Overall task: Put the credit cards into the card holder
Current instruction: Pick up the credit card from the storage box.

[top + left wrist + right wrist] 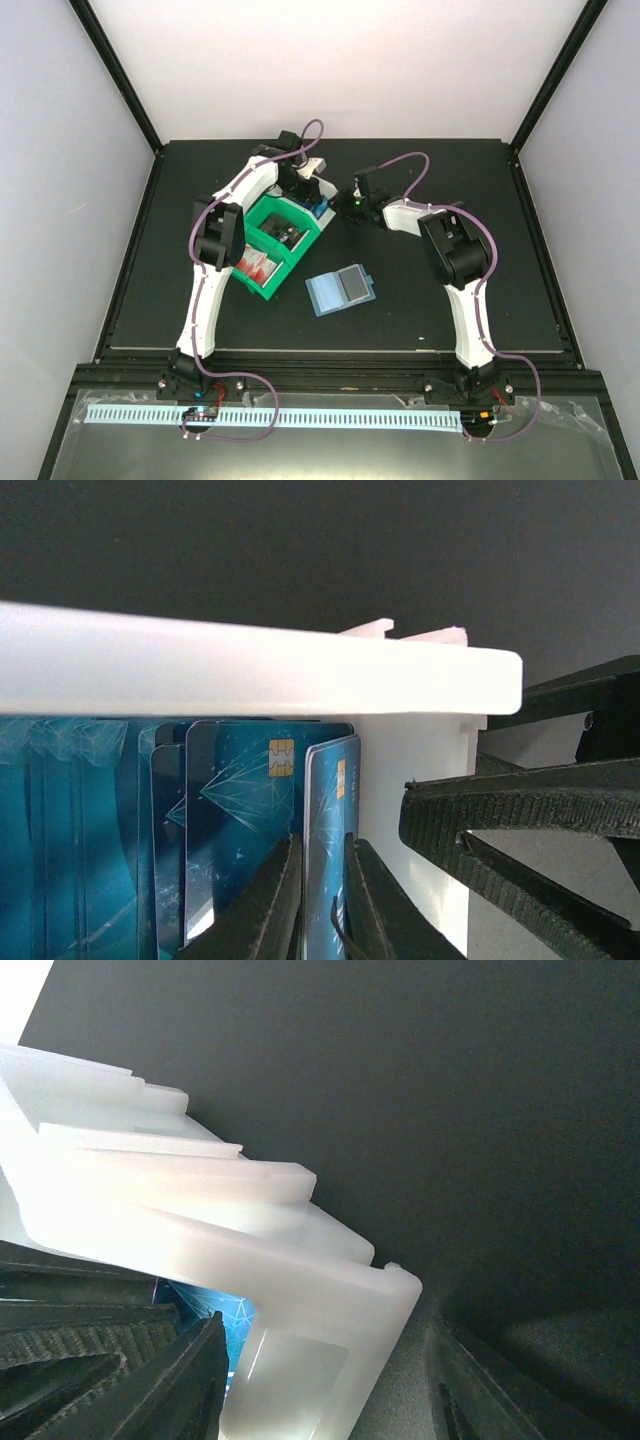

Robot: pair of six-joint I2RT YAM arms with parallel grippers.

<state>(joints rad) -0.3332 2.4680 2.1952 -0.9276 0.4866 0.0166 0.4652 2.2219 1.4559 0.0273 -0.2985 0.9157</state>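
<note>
Several blue credit cards stand on edge in a white bin at the table's back. My left gripper reaches down into that bin. Its fingers stand a little apart with the rightmost blue card between them, nearly shut and closing on it. My right gripper is open astride the bin's corner, with a gap on its outer side. The card holder lies unfolded on the mat, nearer the arm bases, a dark card in one pocket.
A green bin sits against the white bin, with black cards and red-and-white cards in its compartments. In the left wrist view the right gripper's ribbed fingers crowd the bin's end wall.
</note>
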